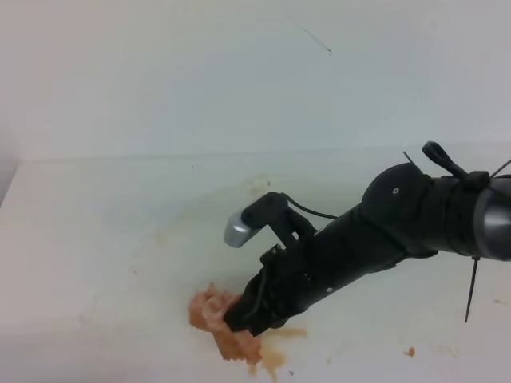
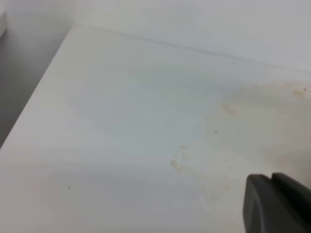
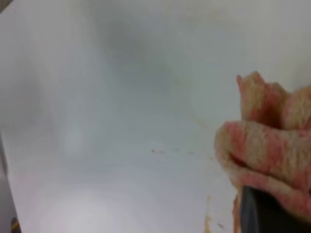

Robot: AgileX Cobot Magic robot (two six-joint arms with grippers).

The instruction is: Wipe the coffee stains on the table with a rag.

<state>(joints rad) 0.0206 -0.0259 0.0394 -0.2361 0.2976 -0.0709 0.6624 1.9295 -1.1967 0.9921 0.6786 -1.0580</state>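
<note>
1. Rag [image 1: 214, 317] in the exterior high view was a pinkish-orange wad lying near the front edge of the white counter [image 1: 96, 239], a little left of the middle. The right gripper [image 1: 239, 317] came down on it from the right, jaws drawn together and clamped on the cloth, though the arm hid the fingertips themselves. Amber coffee stains [image 1: 274, 357] trailed from under the wad toward the front edge, with fainter tan smears farther back toward the middle. A tiny orange crumb [image 1: 409, 351] sat well apart, toward the front right corner.

2. Left wrist view showed bare counter with pale tan smudges [image 2: 177, 162] toward the right. Only a dark corner of the left gripper [image 2: 277, 204] was cut off at the lower right, so I could not tell whether its jaws were apart or together. No rag was in view there.

3. Right wrist view showed the rag bunched in soft folds at the right, pinched at its lower edge by a dark finger [image 3: 262, 213]. It looked light, limp and bumpy, probably damp where it met the spill; taking hold at the bunched middle should keep it from unfolding. How much stain lay beneath the wad was hidden.
</note>
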